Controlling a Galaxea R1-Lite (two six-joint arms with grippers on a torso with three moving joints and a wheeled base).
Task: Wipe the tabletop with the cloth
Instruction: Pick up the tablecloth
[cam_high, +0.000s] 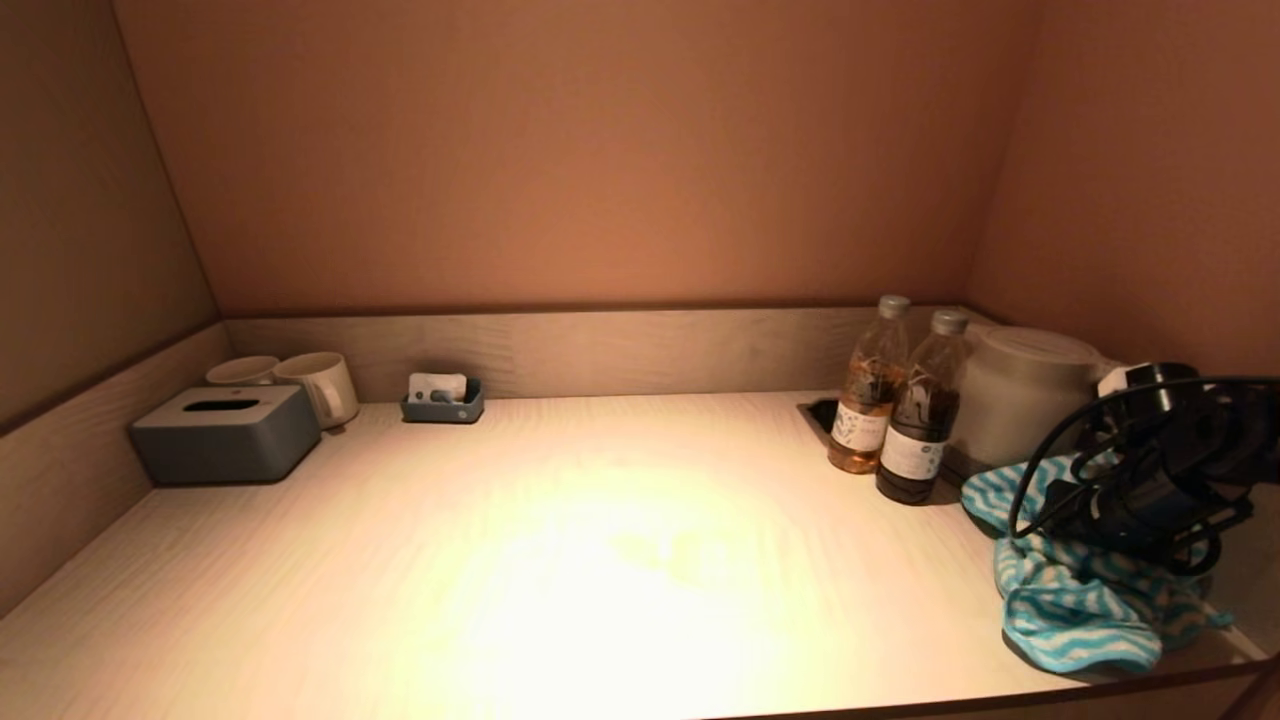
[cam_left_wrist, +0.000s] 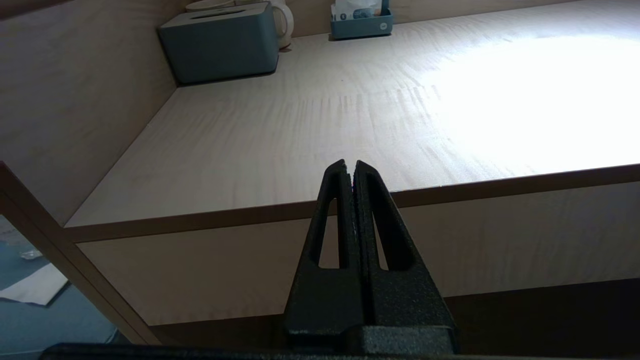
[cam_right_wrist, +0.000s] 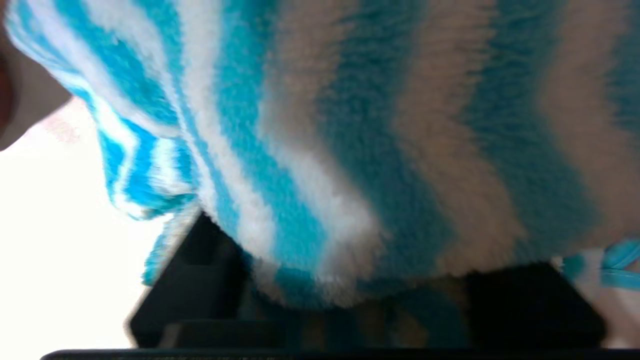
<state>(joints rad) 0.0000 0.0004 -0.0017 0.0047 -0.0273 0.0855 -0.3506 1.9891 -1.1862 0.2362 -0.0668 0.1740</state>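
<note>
Head view puts the striped cloth on the desk at its right front corner, under the right end effector, whose fingers are open, though how far and whether they are moving I cannot tell; left end effector closed, empty.

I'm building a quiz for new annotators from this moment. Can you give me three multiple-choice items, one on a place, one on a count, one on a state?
1. Where does the cloth lie on the tabletop?
A. far left corner
B. near right corner
C. centre

2. How many bottles stand beside the kettle?
A. one
B. two
C. four

3. How do the jaws of the left gripper stand?
A. shut, holding nothing
B. wide open
C. clamped on a mug

Answers:
1 B, the head view shows the striped cloth heaped at the near right edge under the right gripper.
2 B, a bottle and a darker bottle stand side by side.
3 A, the left wrist view shows them pressed together before the counter's front edge.
</note>
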